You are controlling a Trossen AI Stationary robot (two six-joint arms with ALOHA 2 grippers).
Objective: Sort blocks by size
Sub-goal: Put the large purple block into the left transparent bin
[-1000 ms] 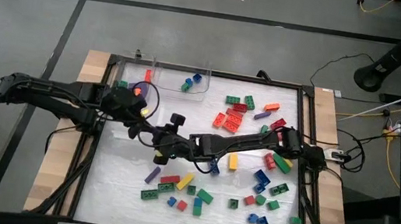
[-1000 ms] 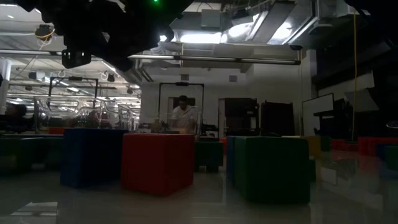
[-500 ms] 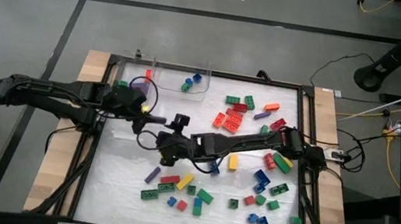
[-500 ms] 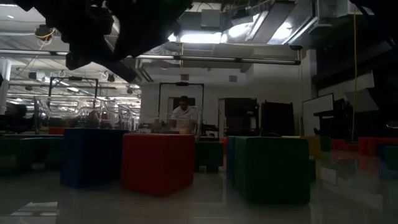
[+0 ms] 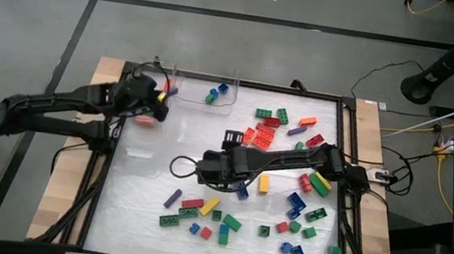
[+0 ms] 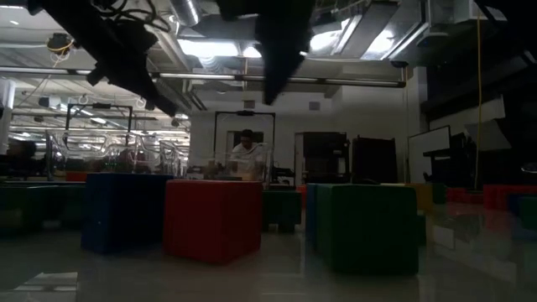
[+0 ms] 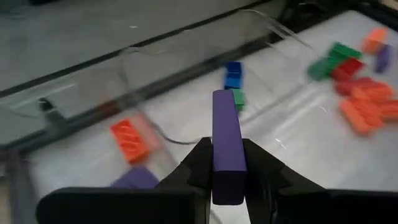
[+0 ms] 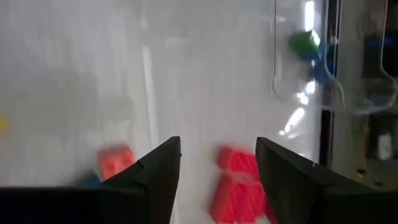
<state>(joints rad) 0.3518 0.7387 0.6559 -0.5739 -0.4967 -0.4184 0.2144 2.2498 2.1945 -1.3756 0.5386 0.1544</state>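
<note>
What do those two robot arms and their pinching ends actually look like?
Both are slim, dark, jointed arms with black cables looping loosely alongside them. The left tool ends in two flat black fingers that taper toward the tip. The right tool has the same pair of dark, wedge-shaped fingers. No markings show.

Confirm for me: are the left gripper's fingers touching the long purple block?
Touching. In the left wrist view the left gripper has both fingers pressed against the sides of the long purple block.
</note>
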